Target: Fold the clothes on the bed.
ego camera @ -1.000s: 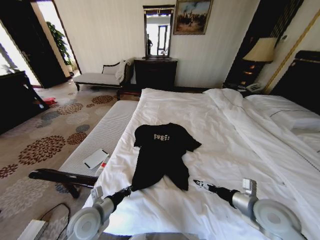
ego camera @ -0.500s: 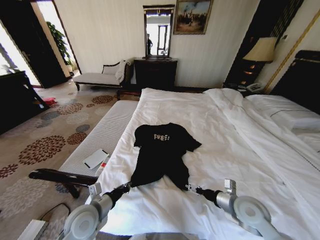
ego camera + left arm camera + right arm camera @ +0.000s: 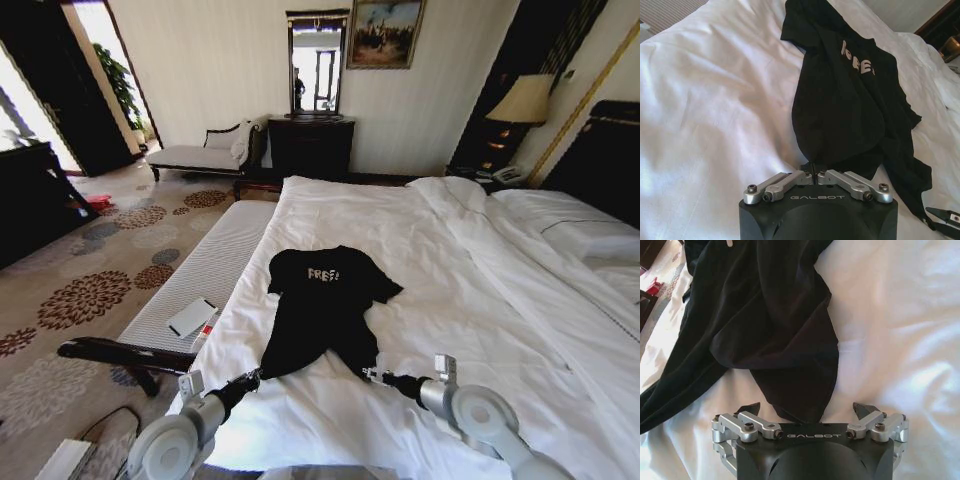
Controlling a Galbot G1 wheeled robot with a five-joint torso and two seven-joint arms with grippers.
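A: Where do we stand with the T-shirt [image 3: 322, 310]?

B: It lies crumpled near the foot end of the bed [image 3: 470, 270], lettering up, close to the edge beside the bench [image 3: 205, 270]. In our left wrist view the shirt [image 3: 850, 100] has its lower hem bunched right at our left gripper [image 3: 812, 174], whose fingers are pressed together on that hem; the pinched cloth itself is hidden behind them.

A: And the right side?

B: Our right gripper [image 3: 809, 410] stands spread wide, one black fingertip [image 3: 751, 409] either side of a hanging corner of the shirt [image 3: 765, 320]. We can't tell whether the tips touch the fabric.

A: Room to move?

B: White duvet lies bare toward the pillows [image 3: 575, 225]. Our left gripper [image 3: 250, 379] sits near the mattress edge.

A: Any change?

B: Our right gripper [image 3: 368, 375] has slid in from out on the bare duvet to the shirt's lower right corner. The shirt hasn't moved.
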